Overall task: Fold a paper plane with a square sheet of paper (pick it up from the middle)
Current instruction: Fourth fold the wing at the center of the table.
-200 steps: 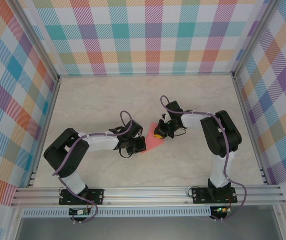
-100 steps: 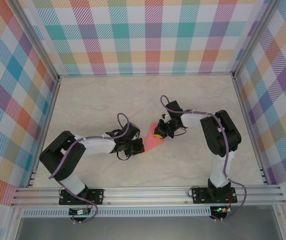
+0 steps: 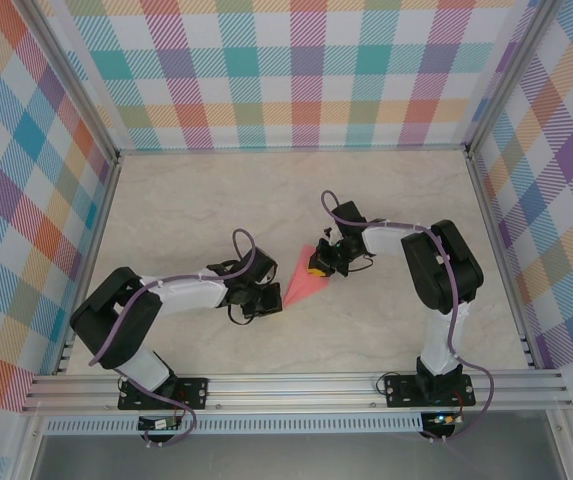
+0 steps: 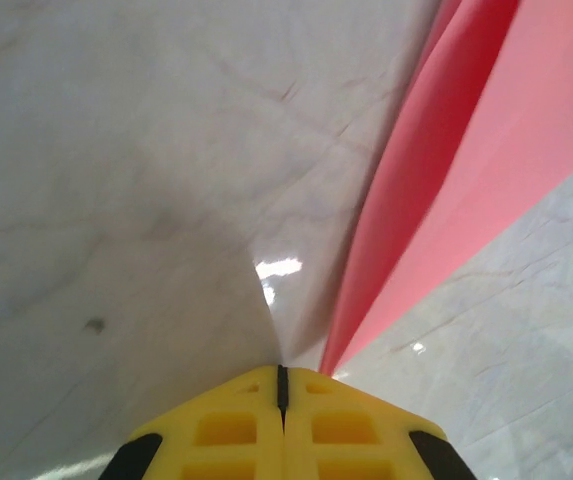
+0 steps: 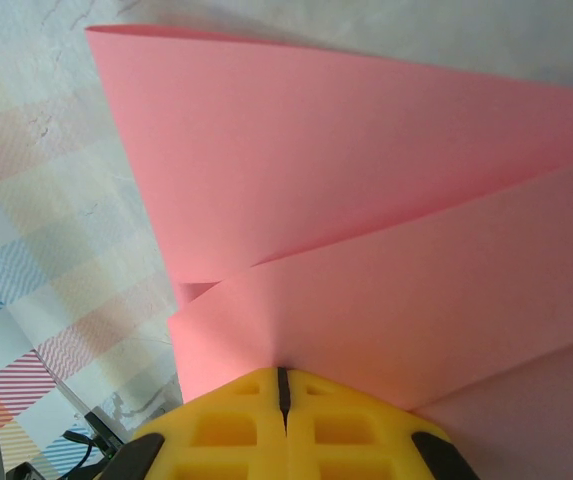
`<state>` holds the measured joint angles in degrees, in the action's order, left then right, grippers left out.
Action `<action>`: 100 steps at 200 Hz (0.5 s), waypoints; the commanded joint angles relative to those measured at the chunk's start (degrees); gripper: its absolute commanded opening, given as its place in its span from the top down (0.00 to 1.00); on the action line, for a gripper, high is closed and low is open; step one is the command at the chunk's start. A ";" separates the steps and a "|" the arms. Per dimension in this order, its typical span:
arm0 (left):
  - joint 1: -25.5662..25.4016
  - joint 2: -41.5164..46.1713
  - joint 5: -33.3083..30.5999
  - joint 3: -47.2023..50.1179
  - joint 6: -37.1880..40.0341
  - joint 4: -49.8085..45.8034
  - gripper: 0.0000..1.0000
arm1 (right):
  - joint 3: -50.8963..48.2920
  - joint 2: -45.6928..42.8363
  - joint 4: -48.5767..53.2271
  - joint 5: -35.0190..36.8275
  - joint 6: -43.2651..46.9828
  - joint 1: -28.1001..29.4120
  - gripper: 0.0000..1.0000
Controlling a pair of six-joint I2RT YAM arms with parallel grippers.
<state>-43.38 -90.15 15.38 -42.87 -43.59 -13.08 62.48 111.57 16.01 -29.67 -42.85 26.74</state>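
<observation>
The salmon-pink paper is folded into a pointed paper plane [image 3: 302, 286] lying on the marble table [image 3: 206, 200] between the two arms. In the left wrist view the paper plane [image 4: 466, 150] narrows to a tip right beside my left gripper [image 4: 281, 372], which is shut with nothing between its yellow fingers. That left gripper [image 3: 273, 299] sits just left of the tip. My right gripper [image 3: 317, 267] is at the wide far end. In the right wrist view the layered flaps of the paper plane [image 5: 366, 180] run under the tips of the right gripper [image 5: 282, 372], shut and pressing down on them.
Plaid walls [image 3: 296, 70] close the table on three sides, and an aluminium rail [image 3: 296, 385] runs along the near edge. Bare marble lies behind and to both sides of the paper.
My left gripper has slid back left and toward the near edge, coming off the paper's pointed end, which now shows free. The right gripper has stayed in place.
</observation>
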 commanded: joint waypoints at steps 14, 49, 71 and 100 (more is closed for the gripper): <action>-0.39 3.75 0.09 -3.88 1.76 -0.19 0.99 | -2.88 5.50 5.81 10.34 0.05 0.03 1.00; -0.37 0.43 0.95 -6.75 0.88 4.75 0.99 | -2.98 5.40 5.84 10.42 0.09 0.04 1.00; -0.36 -2.70 1.54 -7.72 0.71 4.90 1.00 | -2.91 5.57 5.79 10.29 0.26 0.02 1.00; -0.43 -4.58 1.11 -6.71 0.23 3.83 1.00 | -2.71 5.62 5.86 9.90 0.40 0.06 1.00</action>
<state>-43.38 -93.08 15.97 -50.04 -43.03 -8.45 62.48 111.57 16.01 -29.69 -42.85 26.74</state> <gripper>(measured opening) 0.039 0.044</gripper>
